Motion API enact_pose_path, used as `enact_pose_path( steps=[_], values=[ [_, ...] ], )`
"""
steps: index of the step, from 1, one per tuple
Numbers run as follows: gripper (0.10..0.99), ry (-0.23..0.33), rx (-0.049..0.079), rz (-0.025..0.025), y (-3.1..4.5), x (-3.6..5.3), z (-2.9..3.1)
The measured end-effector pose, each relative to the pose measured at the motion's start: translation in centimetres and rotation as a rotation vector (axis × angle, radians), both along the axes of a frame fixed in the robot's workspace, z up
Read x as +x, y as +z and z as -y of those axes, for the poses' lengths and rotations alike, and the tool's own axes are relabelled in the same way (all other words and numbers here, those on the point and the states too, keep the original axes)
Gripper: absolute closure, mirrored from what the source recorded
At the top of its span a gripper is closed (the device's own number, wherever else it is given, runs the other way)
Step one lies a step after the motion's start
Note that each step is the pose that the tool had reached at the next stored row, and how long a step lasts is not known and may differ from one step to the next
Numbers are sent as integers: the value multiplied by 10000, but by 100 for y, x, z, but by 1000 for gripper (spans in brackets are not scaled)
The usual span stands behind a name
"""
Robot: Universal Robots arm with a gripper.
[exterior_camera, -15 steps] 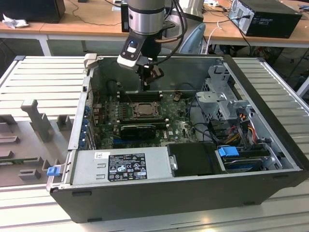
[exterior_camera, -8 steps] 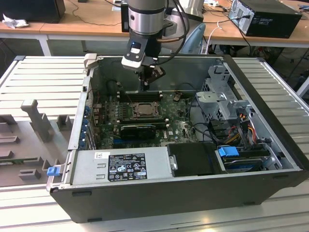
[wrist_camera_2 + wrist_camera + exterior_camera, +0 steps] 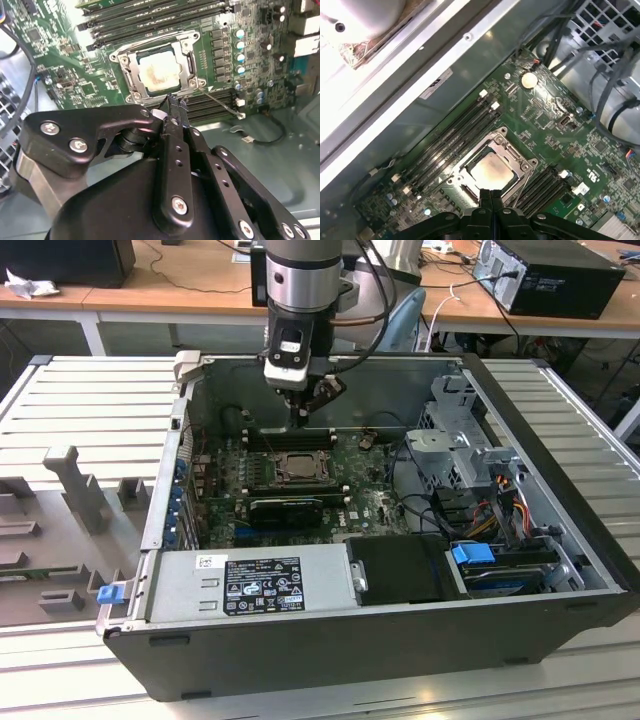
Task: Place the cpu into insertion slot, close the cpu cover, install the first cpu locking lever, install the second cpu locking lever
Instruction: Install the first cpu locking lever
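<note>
The cpu (image 3: 297, 468) (image 3: 157, 73) (image 3: 491, 171) lies flat in the insertion slot (image 3: 121, 56) on the green motherboard, its pale metal face up. The silvery cpu cover (image 3: 131, 75) (image 3: 516, 156) lies down around it as a frame. One thin wire lever (image 3: 220, 102) juts out sideways from a socket corner. Another (image 3: 150, 40) runs along the socket's edge. My gripper (image 3: 300, 421) (image 3: 175, 102) (image 3: 490, 194) hangs just above the board at the socket's edge. Its black fingers are pressed together and hold nothing.
Long black memory slots (image 3: 455, 132) flank the socket on both sides. In the exterior view a black graphics card (image 3: 285, 508) lies in front of it, with a power supply (image 3: 250, 580) nearer still. A drive cage (image 3: 460, 445) and cables fill the exterior view's right.
</note>
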State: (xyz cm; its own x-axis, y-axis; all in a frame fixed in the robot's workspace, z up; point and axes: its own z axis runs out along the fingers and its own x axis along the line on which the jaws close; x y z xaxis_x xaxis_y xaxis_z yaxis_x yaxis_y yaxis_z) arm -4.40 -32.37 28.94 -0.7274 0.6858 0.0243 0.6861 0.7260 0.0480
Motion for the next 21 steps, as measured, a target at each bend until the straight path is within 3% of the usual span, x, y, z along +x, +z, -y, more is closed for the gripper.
enact_pose_path(
  steps=[4, 12, 21],
  values=[
    [980, 982, 1, 1, -1, 0, 0],
    [980, 2363, 1, 1, -1, 0, 0],
    [980, 4647, 1, 0, -2, 0, 0]
  ],
)
